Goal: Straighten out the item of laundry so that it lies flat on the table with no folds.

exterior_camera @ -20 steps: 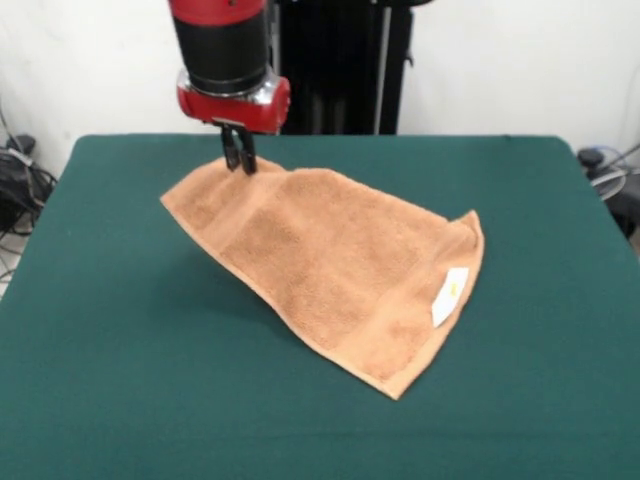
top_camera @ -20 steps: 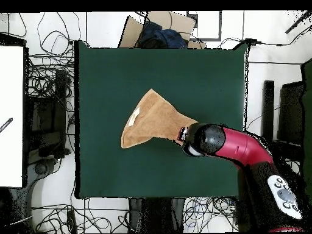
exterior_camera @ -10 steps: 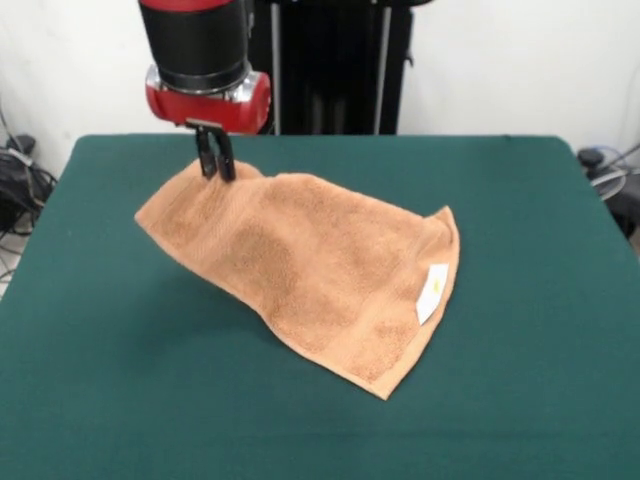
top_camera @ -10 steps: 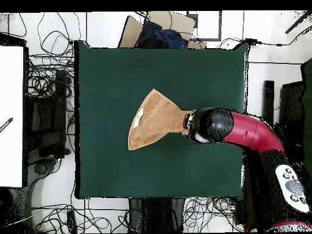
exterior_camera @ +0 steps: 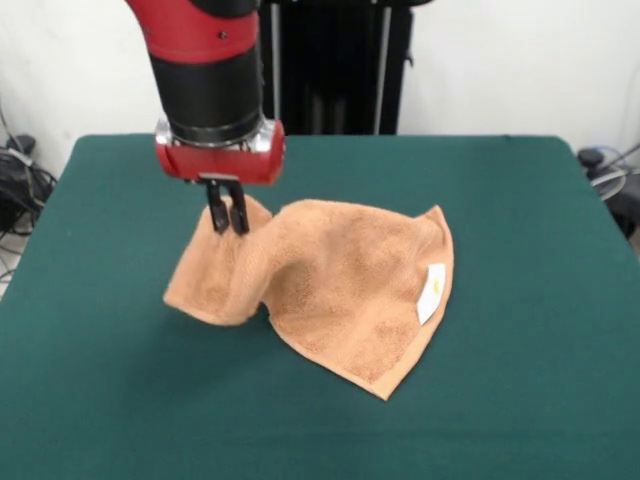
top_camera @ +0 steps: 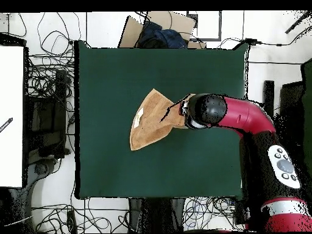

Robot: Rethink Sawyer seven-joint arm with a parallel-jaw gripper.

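One towel [exterior_camera: 340, 285] corner lifted, pinched in closed pincer [exterior_camera: 228, 222], rest buckled on table [exterior_camera: 520, 400].

My arm [exterior_camera: 205, 60] is glossy red over a black cylindrical sleeve, ending in a red collar with a silver ring. Just below that collar sits my hand [exterior_camera: 228, 212]: two thin black fingers [exterior_camera: 216, 210]. From overhead, the arm's lower housing carries a grey oval panel [top_camera: 284, 170] with small round buttons.
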